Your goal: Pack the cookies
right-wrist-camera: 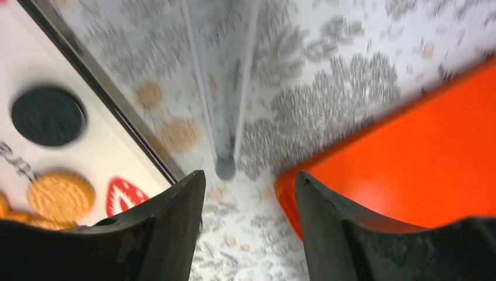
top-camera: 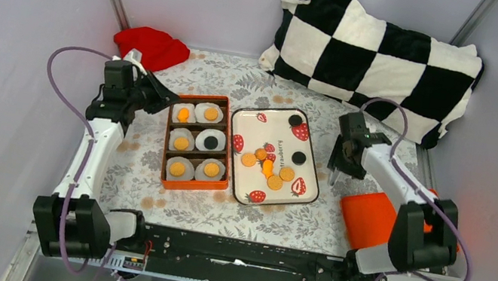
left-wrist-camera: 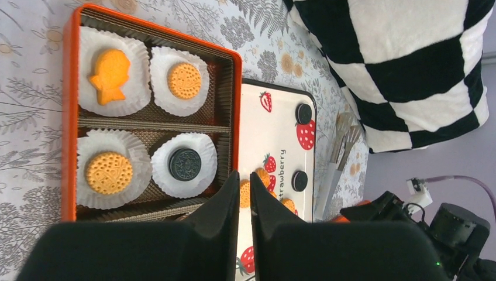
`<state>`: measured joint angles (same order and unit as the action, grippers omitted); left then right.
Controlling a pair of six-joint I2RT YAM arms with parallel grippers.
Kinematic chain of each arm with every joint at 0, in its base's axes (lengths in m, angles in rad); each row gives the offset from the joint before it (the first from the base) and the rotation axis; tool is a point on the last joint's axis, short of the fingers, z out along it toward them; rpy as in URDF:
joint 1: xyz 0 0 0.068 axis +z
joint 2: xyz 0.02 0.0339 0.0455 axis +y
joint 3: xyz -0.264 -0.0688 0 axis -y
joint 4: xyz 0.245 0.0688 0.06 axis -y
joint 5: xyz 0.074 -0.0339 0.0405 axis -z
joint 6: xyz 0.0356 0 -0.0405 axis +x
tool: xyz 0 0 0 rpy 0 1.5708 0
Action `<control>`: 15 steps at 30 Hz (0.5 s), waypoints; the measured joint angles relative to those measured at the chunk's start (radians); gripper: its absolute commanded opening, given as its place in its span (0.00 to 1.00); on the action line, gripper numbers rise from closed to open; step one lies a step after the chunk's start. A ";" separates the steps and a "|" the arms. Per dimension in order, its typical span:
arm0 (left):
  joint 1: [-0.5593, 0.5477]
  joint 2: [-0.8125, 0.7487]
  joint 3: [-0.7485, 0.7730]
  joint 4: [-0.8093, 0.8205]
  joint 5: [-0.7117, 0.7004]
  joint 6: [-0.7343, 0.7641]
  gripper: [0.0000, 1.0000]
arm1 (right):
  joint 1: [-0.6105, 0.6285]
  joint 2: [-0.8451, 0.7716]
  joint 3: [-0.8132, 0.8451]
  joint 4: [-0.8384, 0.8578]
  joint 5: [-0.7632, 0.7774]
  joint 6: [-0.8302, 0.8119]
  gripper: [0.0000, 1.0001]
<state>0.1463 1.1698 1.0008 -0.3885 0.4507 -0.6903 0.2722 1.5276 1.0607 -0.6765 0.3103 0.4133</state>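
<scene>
Hovering wide and empty beside the white strawberry-print tray point(top-camera: 282, 132), the right pincer point(right-wrist-camera: 248, 175) has the small round orange and black cookies point(top-camera: 268, 168) on that tray nearer, leftward, than the slit-narrow left pincer point(left-wrist-camera: 244, 178).

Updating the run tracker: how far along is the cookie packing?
Done: all six paper cups in the orange box hold a cookie. In hand: nothing. The right gripper is open over the tongs, and the left gripper is empty. Left: about seven loose cookies on the strawberry tray; orange lid off.
</scene>
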 measured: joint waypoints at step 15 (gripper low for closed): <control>-0.135 0.026 -0.001 0.046 -0.008 -0.049 0.15 | 0.034 -0.138 -0.211 -0.185 -0.082 0.143 0.56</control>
<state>0.0109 1.1957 1.0000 -0.3424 0.4423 -0.7391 0.3058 1.3899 0.8494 -0.8619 0.2279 0.5560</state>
